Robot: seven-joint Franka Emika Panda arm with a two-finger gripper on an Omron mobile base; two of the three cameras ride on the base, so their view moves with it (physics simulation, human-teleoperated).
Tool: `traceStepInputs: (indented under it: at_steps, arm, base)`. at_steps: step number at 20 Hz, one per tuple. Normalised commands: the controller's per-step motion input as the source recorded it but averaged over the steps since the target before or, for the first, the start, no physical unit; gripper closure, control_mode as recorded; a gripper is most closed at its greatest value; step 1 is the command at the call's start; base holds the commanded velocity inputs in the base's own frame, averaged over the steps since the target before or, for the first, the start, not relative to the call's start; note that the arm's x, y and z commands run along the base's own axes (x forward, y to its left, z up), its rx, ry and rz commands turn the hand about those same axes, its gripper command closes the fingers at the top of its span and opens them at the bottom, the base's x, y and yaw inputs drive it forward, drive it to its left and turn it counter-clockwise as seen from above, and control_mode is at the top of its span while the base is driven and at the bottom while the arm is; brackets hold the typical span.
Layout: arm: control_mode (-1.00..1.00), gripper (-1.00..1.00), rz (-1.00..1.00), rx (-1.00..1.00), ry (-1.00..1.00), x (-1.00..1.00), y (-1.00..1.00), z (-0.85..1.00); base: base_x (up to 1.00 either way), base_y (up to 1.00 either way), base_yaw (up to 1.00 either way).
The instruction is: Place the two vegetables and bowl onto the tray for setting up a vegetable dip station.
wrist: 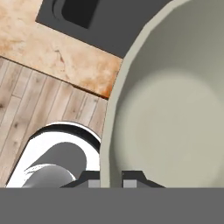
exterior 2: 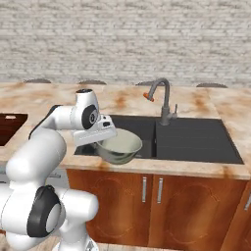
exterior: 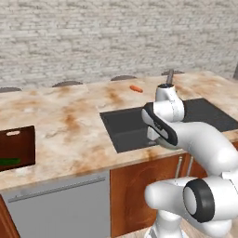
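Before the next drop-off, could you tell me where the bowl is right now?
The bowl is held by its rim in the shut gripper, in the air at the counter's front edge, over the left end of the dark sink, left of the faucet.

The marble counter [exterior: 69,121] carries the tray [exterior: 18,146], a carrot [exterior: 135,88] and a sink [exterior: 125,128].

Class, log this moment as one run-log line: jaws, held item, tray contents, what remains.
jaws: shut on bowl rim | bowl: lifted over sink edge | tray: green vegetable on it | carrot: on counter behind sink
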Motion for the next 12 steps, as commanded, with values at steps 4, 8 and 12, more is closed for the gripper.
traceStepInputs:
  at_steps: [4,8,12]
  arm:
    - [1.00,1.00,0.00,0.00,0.00,0.00,0.00,0.00]
    - [1.00,1.00,0.00,0.00,0.00,0.00,0.00,0.00]
    - [1.00,1.00,0.00,0.00,0.00,0.00,0.00,0.00]
  base:
    - [-0.02,0.74,0.00]
    - [0.00,0.74,0.00]
    - [0.00,0.75,0.00]
